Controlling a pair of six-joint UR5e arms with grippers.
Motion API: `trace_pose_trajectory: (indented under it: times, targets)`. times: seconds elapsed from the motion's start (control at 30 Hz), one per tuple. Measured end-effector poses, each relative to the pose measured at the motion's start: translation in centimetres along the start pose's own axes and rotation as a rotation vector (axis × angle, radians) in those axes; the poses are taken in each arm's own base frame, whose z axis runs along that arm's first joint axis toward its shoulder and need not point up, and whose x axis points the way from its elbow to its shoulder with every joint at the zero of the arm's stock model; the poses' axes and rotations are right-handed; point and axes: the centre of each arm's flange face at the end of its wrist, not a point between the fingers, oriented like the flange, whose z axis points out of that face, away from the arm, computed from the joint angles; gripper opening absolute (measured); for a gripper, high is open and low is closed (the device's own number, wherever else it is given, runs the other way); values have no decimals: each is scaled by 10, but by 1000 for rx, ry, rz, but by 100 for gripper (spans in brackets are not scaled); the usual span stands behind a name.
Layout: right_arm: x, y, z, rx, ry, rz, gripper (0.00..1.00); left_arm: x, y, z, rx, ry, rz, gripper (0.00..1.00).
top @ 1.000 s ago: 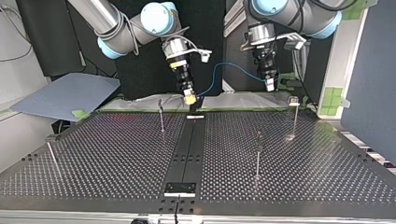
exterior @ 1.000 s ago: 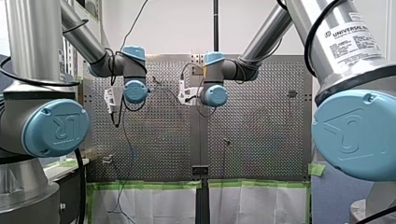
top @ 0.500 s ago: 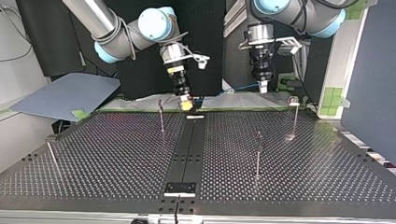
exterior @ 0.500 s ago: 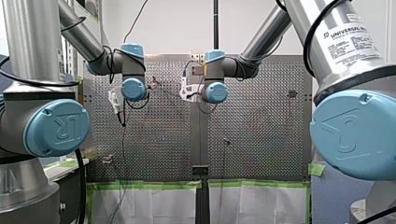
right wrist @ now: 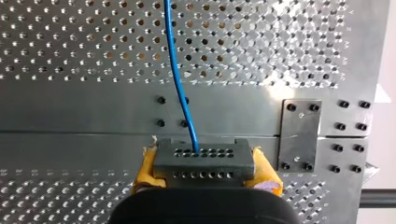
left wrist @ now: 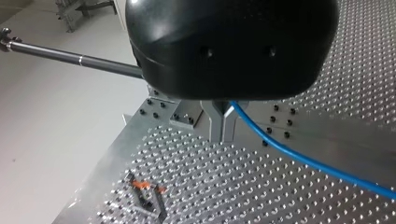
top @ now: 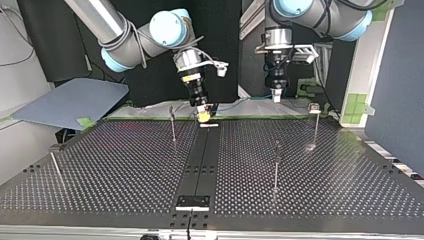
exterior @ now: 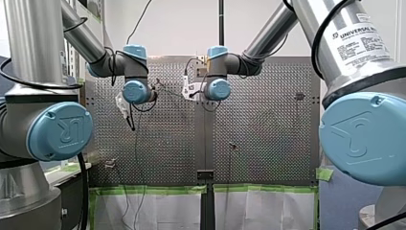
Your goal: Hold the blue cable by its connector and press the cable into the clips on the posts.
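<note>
My right jaws clamp the grey connector [right wrist: 203, 161], blue cable [right wrist: 174, 70] leading ahead; my left jaws close on that cable.

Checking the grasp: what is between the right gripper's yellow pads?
A grey connector with rows of small holes sits between the right gripper's yellow pads; the blue cable leaves its front face. Its rear is hidden by the gripper's black body.
</note>
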Motion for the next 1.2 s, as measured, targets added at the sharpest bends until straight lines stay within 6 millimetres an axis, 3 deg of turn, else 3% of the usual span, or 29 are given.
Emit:
trace_pose_trajectory:
  times: [0.27,0.53,0.87,1.03,1.2]
  targets:
    - [15,1,9,-3,9,23,0,-6,3,11,-27,-12,28,0]
    - [23,5,16,4,15,44,0,-23,-5,26,-47,-31,52,0]
    - [50,6,30,6,42,67,0,-45,-17,45,-60,-59,64,0]
    - [56,10,38,-1,53,89,0,-44,-20,58,-70,-42,79,0]
    - [48,9,51,-1,32,92,0,-32,-17,70,-85,-21,104,0]
